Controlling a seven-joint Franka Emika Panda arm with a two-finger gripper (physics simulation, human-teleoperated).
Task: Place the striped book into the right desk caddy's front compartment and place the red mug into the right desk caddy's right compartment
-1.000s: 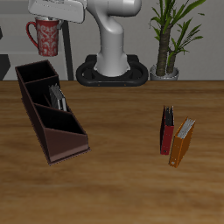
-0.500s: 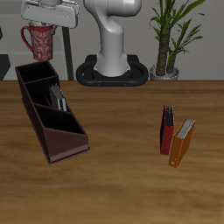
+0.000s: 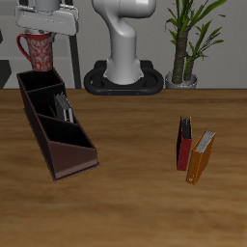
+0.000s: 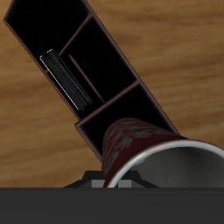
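Red with a pale swirly pattern, the red mug (image 3: 40,50) looks like a rigid, glazed vessel: stiff, probably smooth enough to slip, and liable to chip if dropped, so I judge a grip across the rim wall, as it seems to be held, the sensible one. The hand (image 3: 44,29) sits right on top of the mug and is clamped on its upper edge; the fingers themselves are mostly hidden by the hand's body in the exterior view. The mug hangs upright below the hand, its handle turned away from the robot's base column, well clear of the surface.

Relative to the right desk caddy (image 3: 55,123), the mug hangs above and slightly behind the tall end, over or just beyond the right compartment (image 3: 35,81). In the wrist view the mug's open mouth and grey inside (image 4: 171,179) fill the foreground, with the caddy (image 4: 83,61) stretching away beneath. The striped book (image 4: 67,77) already stands in the middle compartment (image 3: 56,104), leaning against the long wall.
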